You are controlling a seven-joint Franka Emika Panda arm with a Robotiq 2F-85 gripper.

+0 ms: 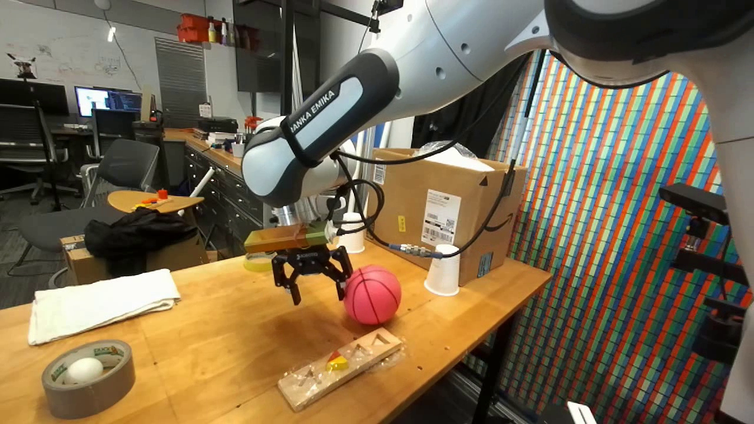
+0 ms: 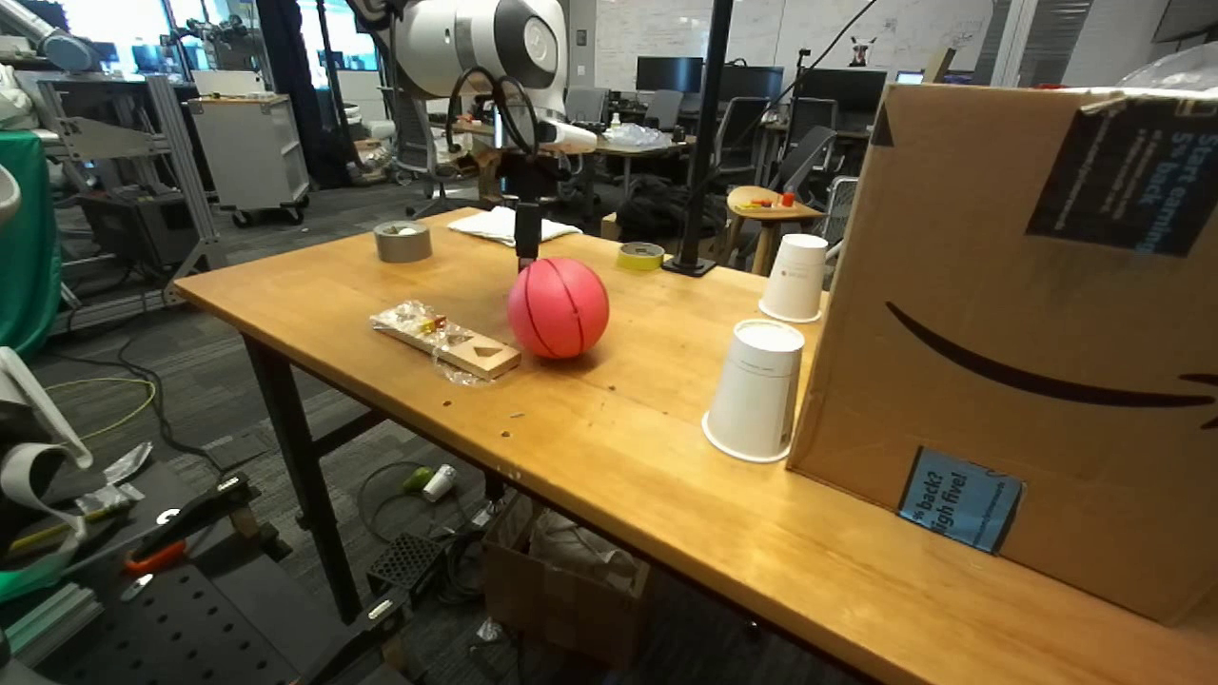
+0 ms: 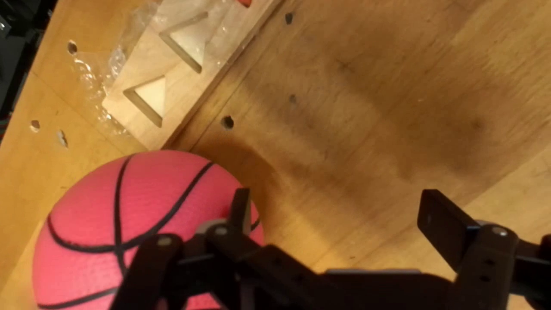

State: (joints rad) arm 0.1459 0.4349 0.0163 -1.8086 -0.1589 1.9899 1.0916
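Observation:
My gripper (image 1: 318, 297) hangs above the wooden table with its fingers spread and nothing between them. Close beside it rests a pink ball (image 1: 372, 294) with black lines, also visible in an exterior view (image 2: 559, 309). In the wrist view, one finger of the gripper (image 3: 338, 206) overlaps the right edge of the ball (image 3: 146, 193); whether they touch, I cannot tell. The other finger is over bare wood. Near the ball lies a wooden board (image 3: 172, 82) with triangular cutouts and clear plastic wrap. A red and yellow piece (image 1: 337, 362) sits on it.
A cardboard box (image 1: 406, 194) stands at the table's end, with two upside-down white cups (image 2: 756, 390) beside it. A grey tape roll (image 1: 106, 388) surrounds a white ball (image 1: 84, 370). There are also a folded cloth (image 1: 103, 303), yellow tape (image 2: 639, 255) and a black post (image 2: 704, 143).

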